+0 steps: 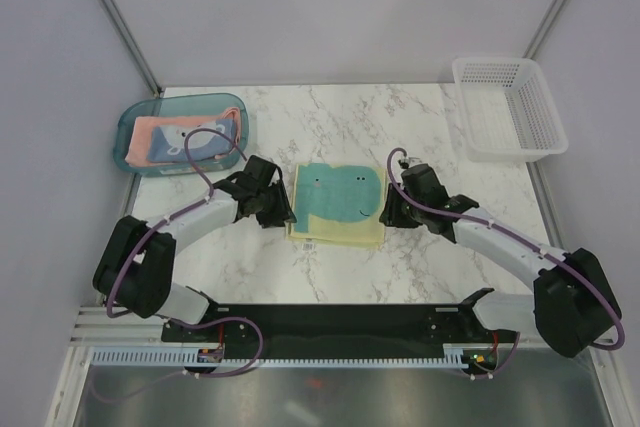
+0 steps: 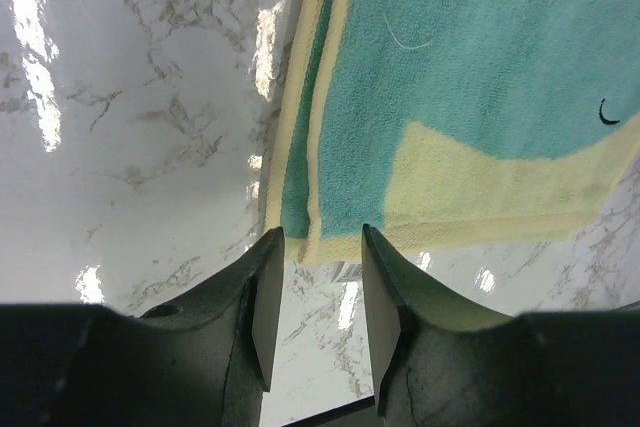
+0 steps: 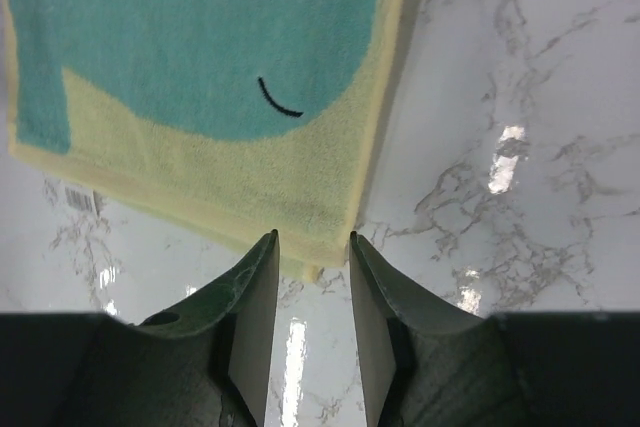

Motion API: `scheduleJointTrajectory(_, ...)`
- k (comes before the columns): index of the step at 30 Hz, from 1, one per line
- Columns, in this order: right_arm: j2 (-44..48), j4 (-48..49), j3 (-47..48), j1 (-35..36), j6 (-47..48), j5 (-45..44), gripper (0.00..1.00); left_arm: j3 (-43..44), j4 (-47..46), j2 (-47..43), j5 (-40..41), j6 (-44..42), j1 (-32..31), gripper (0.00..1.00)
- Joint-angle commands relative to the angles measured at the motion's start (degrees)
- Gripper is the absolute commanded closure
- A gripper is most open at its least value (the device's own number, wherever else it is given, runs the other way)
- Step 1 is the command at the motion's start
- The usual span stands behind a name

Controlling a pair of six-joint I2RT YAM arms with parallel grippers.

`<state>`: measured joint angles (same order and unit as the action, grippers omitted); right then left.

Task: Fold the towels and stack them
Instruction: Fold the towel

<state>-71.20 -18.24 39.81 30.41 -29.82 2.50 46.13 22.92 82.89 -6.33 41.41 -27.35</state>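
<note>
The pale yellow towel with a teal panel (image 1: 338, 204) lies folded flat at the table's middle. My left gripper (image 1: 282, 215) is open at its near left corner (image 2: 300, 237), jaws apart over the edge. My right gripper (image 1: 388, 215) is open at its near right corner (image 3: 320, 247), also empty. The towel's tag (image 3: 80, 199) pokes out under its near edge. The salmon-pink towel (image 1: 160, 137) and the light blue towel (image 1: 212, 141) lie in the teal tray (image 1: 130, 162) at the back left.
A white mesh basket (image 1: 506, 107) stands at the back right. The table is white marble (image 1: 400, 267) with grey walls behind and on both sides.
</note>
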Motion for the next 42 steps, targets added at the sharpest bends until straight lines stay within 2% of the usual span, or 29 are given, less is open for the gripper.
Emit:
scheduleJointTrajectory(1, 0.35, 0.14, 0.45, -1.49, -11.18, -7.51, 0.57, 0.37, -1.29, 0.43, -2.36, -3.97, -0.07, 0.57)
scheduleJointTrajectory(5, 3.44, 0.22, -4.12, -3.17, -19.99, -5.15, 0.54, 0.37, -1.82, 2.27, -2.99, -3.97, -0.51, 0.55)
scheduleJointTrajectory(15, 4.14, 9.53, -11.68, -0.98, -25.62, -2.59, 0.58, -1.30, -6.66, 4.12, -5.54, -4.32, -0.86, 0.56)
scheduleJointTrajectory(19, 4.58, 9.98, -13.18, 0.96, -30.63, -5.92, 0.56, -1.57, -6.31, 5.34, -5.10, -3.27, -0.95, 0.59)
scheduleJointTrajectory(24, 6.68, 9.80, -14.85, 1.14, -32.31, -8.39, 0.56, -2.36, -6.22, 5.53, -4.22, -2.21, -1.21, 0.64)
scheduleJointTrajectory(27, 6.86, 9.89, -15.11, 1.31, -32.84, -8.39, 0.55, -2.36, -6.13, 5.00, -4.22, -2.03, -1.30, 0.70)
scheduleJointTrajectory(31, 6.78, 10.15, -15.55, 1.84, -34.86, -8.57, 0.53, -1.39, -5.78, 3.86, -5.09, -1.51, -1.30, 0.95)
scheduleJointTrajectory(32, 6.95, 10.59, -15.82, 2.10, -35.82, -8.57, 0.53, -1.13, -5.60, 3.68, -5.10, -1.42, -1.30, 0.98)
scheduleJointTrajectory(42, 3.17, 15.60, -18.01, 4.74, -39.52, -11.20, 0.54, 0.45, -4.99, 3.07, -8.00, 1.13, -1.39, 0.98)
